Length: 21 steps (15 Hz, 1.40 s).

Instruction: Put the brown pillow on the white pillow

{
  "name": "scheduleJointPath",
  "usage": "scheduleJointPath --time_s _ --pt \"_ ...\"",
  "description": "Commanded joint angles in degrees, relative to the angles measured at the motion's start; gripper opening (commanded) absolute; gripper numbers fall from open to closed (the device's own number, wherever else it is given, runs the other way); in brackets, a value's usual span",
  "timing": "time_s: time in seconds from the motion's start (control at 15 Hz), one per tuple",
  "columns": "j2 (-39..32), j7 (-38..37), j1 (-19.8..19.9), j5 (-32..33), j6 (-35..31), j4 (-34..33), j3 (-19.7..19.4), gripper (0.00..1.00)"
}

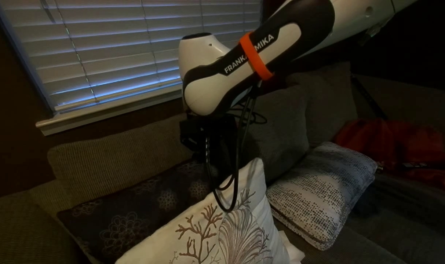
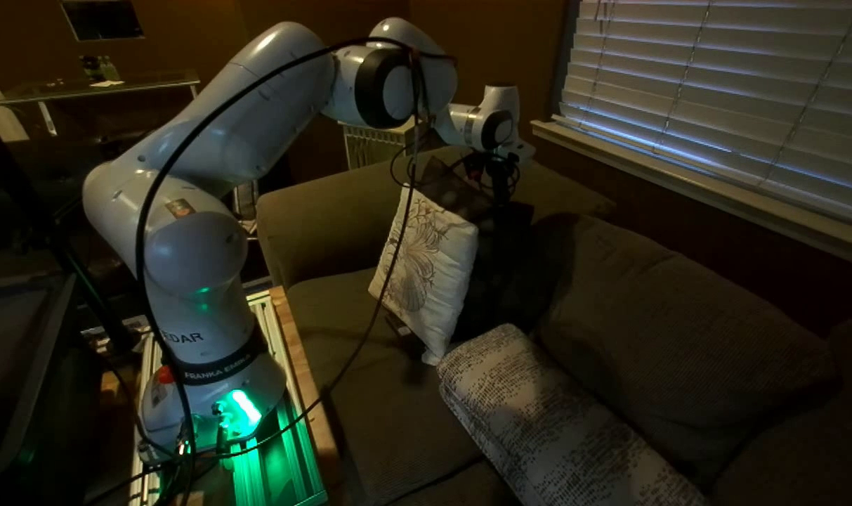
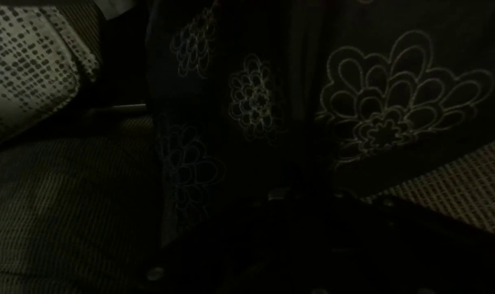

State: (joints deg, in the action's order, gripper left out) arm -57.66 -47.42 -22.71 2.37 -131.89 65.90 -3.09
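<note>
The brown pillow (image 1: 145, 209) is dark with pale flower outlines and leans against the couch back at the left end. In an exterior view it is a dark shape (image 2: 503, 281) behind the cream pillow. My gripper (image 3: 306, 190) points down at its upper part; it also shows in both exterior views (image 1: 218, 154) (image 2: 503, 193). In the dark wrist view the jaws are close together and a fold of the brown pillow (image 3: 255, 98) runs into them. The fingertips are hard to see. The white pillow (image 1: 321, 190) (image 3: 31, 61), with dark speckled bands, lies on the seat apart from the gripper (image 2: 559, 422).
A cream pillow (image 1: 207, 227) with embroidered branches stands in front of the brown pillow (image 2: 426, 267). Olive back cushions (image 2: 678, 309) line the couch. A red cloth (image 1: 391, 146) lies beyond the white pillow. A cable loop (image 1: 228, 205) hangs from the wrist. A windowsill (image 1: 112, 110) is behind.
</note>
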Motion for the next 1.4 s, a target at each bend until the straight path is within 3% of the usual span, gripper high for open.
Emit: scheduleJointPath --time_s 0.0,0.47,0.8,1.33 --pt "3.85 1.33 -1.00 2.65 -6.04 4.32 -1.62 0.01" --pt "11.37 -1.76 -4.03 4.17 -16.36 16.22 -4.53 0.01" --pt "18.83 -11.35 -11.30 10.91 -20.81 27.00 -12.29 0.01" --pt "26.32 -29.76 -21.79 27.36 -20.75 35.14 -24.50 0.01"
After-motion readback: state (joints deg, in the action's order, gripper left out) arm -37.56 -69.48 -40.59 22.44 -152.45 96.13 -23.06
